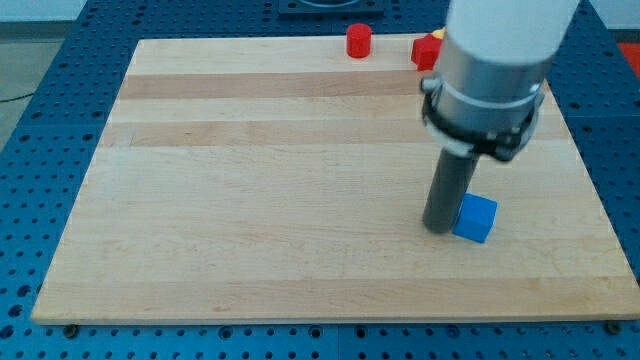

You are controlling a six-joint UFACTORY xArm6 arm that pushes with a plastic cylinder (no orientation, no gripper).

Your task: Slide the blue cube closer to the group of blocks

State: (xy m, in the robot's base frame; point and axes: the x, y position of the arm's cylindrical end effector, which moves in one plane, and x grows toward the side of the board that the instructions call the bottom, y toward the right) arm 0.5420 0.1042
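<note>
A blue cube (476, 218) lies on the wooden board (250, 200) at the view's lower right. My tip (439, 229) rests on the board right against the cube's left side. A red cylinder (359, 41) stands near the board's top edge. A red block (426, 51) with a bit of yellow (438, 35) beside it sits to its right, partly hidden behind my arm, so its shape is unclear.
The board lies on a blue perforated table (60, 120). My arm's wide white and grey body (492, 75) hangs over the board's upper right and hides what is behind it.
</note>
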